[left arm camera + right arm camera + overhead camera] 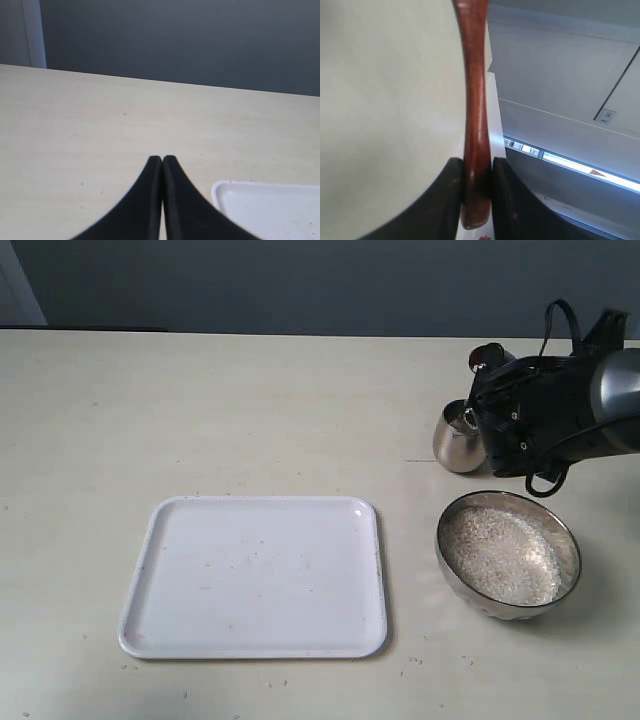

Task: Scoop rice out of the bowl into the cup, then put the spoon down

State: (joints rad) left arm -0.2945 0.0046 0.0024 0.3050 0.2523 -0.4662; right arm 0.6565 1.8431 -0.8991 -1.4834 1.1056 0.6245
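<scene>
The wide steel bowl point(470, 592) stands at the front right with a heap of white rice point(502, 553) in it. Behind it is the small steel cup point(453, 443), partly covered by my right gripper point(479, 392). That gripper is rolled over on its side above the cup and shut on the reddish-brown spoon point(487, 355), whose dark oval end sticks up past the fingers. In the right wrist view the slim handle point(475, 95) runs out from between the black fingers of the right gripper point(477, 162). My left gripper point(162, 159) is shut on nothing, high over bare table.
A white rectangular tray point(160, 540) lies flat left of the bowl; its corner point(270, 210) shows beside the left gripper. A few loose grains dot the tray and the table in front of it. A dark wall runs behind the table's far edge.
</scene>
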